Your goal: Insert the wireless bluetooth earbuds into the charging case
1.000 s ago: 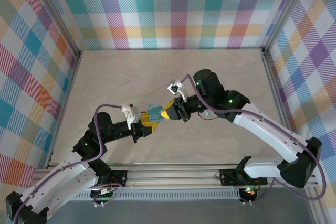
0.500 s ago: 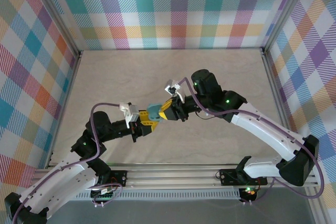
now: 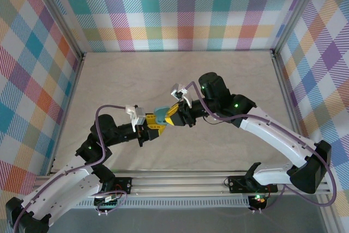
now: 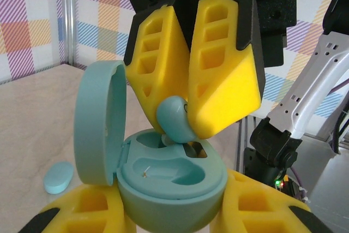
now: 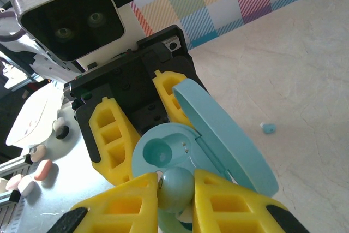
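My left gripper (image 3: pixel 153 127) is shut on the light blue charging case (image 3: pixel 160 115), held above the table with its lid (image 4: pixel 101 126) swung open. In the left wrist view the case body (image 4: pixel 174 189) sits between my yellow fingers (image 4: pixel 260 207); its near socket is empty. My right gripper (image 3: pixel 174 114) is shut on one pale blue earbud (image 5: pixel 178 187). The earbud (image 4: pixel 175 118) hangs right over the case's far socket with its lower tip at the socket's mouth. A second earbud (image 4: pixel 58 177) lies loose on the table.
The loose earbud (image 5: pixel 267 128) lies on the pale tabletop (image 3: pixel 229 75) beyond the case. Plaid walls and metal frame rails (image 3: pixel 281 80) close in the table on three sides. The arm bases stand on a rail (image 3: pixel 180 181) at the near edge.
The two grippers have barely moved. The left grip is unchanged; the right gripper has opened slightly.
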Available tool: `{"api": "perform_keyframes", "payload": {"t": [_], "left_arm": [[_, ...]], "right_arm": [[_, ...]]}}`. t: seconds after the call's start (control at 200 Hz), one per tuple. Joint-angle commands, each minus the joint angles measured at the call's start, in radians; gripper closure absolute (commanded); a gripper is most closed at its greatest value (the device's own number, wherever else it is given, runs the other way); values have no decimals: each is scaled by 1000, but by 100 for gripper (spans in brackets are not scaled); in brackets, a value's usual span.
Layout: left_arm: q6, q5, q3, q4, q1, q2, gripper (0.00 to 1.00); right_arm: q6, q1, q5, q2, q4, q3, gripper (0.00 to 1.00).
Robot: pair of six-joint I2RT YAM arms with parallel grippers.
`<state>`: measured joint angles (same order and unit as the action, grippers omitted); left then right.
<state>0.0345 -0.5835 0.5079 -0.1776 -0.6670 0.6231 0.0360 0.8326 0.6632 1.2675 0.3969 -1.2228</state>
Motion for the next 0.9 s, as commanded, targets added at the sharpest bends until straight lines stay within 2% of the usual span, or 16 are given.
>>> {"api": "perform_keyframes", "payload": {"t": [0.0,0.085,0.165,0.355,0.465,0.625,0.895], "left_arm": [[9,-13,41,-82,-3,-5,100],[7,-10,43,-82,-3,-5,100],[7,-10,43,-81,-3,-5,100],[8,-4,43,-69,-3,-15,100],[6,-5,43,-67,-3,-13,100],[13,-12,42,-75,-3,-6,100],[21,-7,34,-79,-3,-18,100]], "right_arm": [[-36,8,33,4,34,11,81],[-49,7,24,6,53,10,79],[-54,8,9,5,59,15,72],[-85,8,-12,4,105,7,70],[-91,8,-23,-1,117,6,66],[-74,8,-52,-5,109,3,57],[-20,8,-96,51,169,-74,51]]}}
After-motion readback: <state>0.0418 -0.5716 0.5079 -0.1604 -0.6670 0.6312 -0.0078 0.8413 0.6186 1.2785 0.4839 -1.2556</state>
